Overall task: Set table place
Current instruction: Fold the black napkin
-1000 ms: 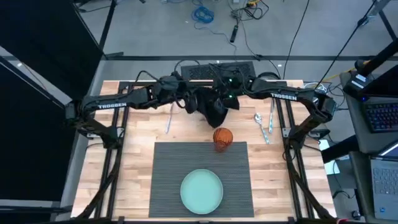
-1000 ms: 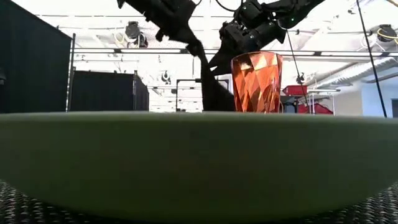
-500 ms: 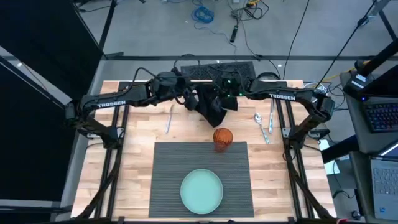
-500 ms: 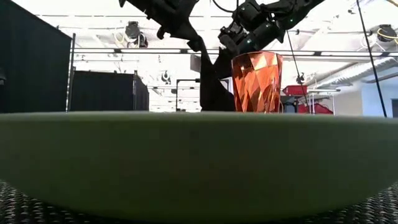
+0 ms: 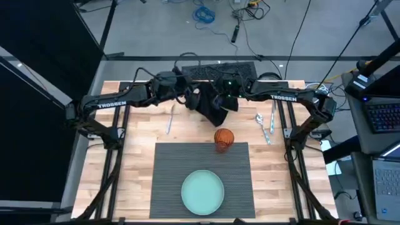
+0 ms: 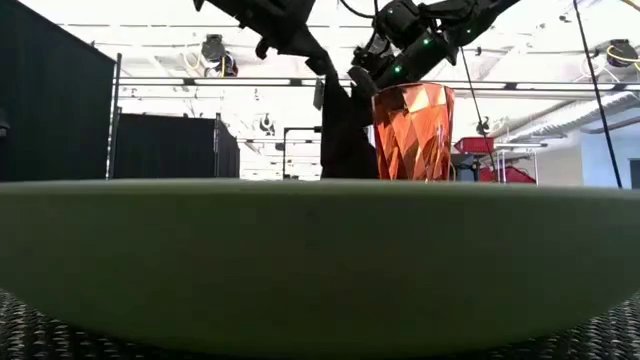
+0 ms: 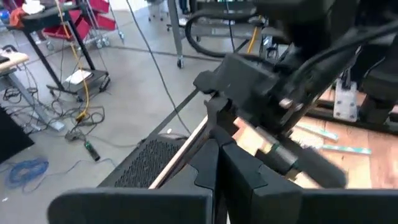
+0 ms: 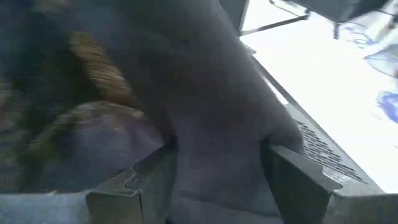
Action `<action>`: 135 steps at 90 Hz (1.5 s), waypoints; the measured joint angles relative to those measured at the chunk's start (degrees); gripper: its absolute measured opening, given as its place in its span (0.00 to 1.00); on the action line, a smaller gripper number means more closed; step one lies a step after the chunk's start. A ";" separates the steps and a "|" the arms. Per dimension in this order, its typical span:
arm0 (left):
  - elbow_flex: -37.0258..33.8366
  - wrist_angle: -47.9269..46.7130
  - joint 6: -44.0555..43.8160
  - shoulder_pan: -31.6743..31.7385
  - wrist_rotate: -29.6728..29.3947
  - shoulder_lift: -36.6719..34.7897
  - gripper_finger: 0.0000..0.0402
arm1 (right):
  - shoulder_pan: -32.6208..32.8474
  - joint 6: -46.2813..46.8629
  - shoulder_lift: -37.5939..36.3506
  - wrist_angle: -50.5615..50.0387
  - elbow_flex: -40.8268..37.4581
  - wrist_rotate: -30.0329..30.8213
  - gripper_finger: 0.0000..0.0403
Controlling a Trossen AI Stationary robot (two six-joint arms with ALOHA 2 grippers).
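Holding the black cloth napkin with the left gripper only, I have it off the surface at the far edge. The left gripper is clamped shut on one upper corner; in the left wrist view its fingers are pressed together on the cloth's edge. The right gripper is open at the other side, and in the right wrist view cloth fills the gap between its parted fingers, but I read it as not yet gripping.

Compared with a second ago, both grippers sit a little higher and closer together, and the napkin hangs longer and straighter in the low view, just behind the orange faceted glass. I take that to mean the cloth is now lifted clear and ready to be carried, but it is not yet placed.

The ribbed dark grey placemat lies well nearer me than the fingers, across the front middle of the surface, with the pale green plate on its front half and the glass standing at its far edge. The napkin's lower end hangs just beyond that glass. A fork lies left of the mat's far corner, and a spoon and knife lie right, all untouched.
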 joint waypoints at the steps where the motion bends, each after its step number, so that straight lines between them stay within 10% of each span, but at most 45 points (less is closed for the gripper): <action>1: 0.18 -0.16 0.01 0.00 0.01 0.00 0.00 | 0.00 0.07 0.00 -0.01 0.00 0.36 0.54; 71: 3.65 -5.75 2.71 -0.09 1.61 0.00 0.00 | -0.27 -1.03 0.00 -0.07 0.00 24.72 0.54; 97: 3.65 -8.33 3.79 1.23 -0.91 0.00 0.00 | -2.38 -0.41 0.00 -0.81 0.00 -2.69 0.54; 135: 3.65 -14.90 6.12 8.78 -3.72 0.00 0.00 | -4.81 -3.79 -5.58 -18.07 0.00 -5.15 0.54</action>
